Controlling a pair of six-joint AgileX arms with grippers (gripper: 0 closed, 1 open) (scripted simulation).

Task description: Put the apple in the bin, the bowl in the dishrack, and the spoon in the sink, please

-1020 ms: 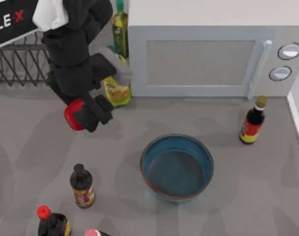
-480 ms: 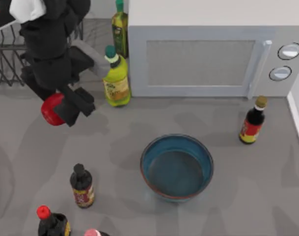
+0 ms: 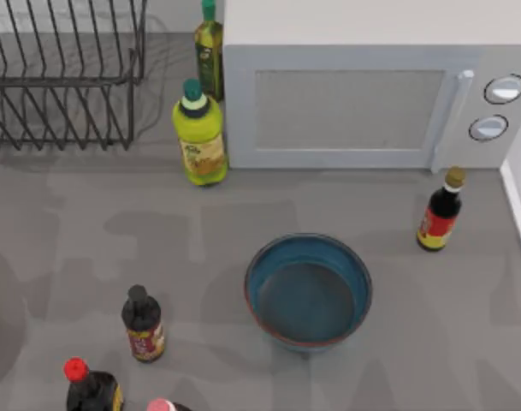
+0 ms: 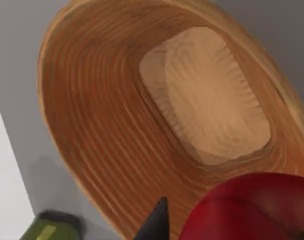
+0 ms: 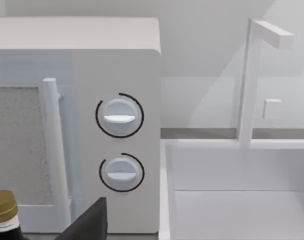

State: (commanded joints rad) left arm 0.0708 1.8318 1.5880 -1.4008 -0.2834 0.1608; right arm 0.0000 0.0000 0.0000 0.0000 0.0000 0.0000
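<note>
My left gripper [image 4: 231, 230] hangs over the bin [image 4: 92, 125], an oval wooden basket, and is shut on the glossy red apple [image 4: 251, 210]. One dark fingertip [image 4: 156, 222] shows beside the fruit. The teal-blue bowl [image 3: 308, 291] with its reddish rim stands upright on the grey counter in front of the microwave. The dark wire dishrack [image 3: 63, 77] sits at the back left. In the right wrist view the white sink [image 5: 231, 200] with its tap lies right of the microwave, and a dark part of my right gripper [image 5: 89, 222] shows at the edge. The spoon is out of view.
A white microwave [image 3: 371, 103] fills the back right. A green bottle [image 3: 200, 133] and an olive-oil bottle [image 3: 209, 47] stand beside it. A dark sauce bottle [image 3: 440, 210] stands at the right. Two more dark bottles [image 3: 142, 325] [image 3: 89, 385] stand at the front left.
My left arm carried the apple leftwards, out past the top view's left edge, uncovering the dishrack. The bowl and the bottles have not moved.
</note>
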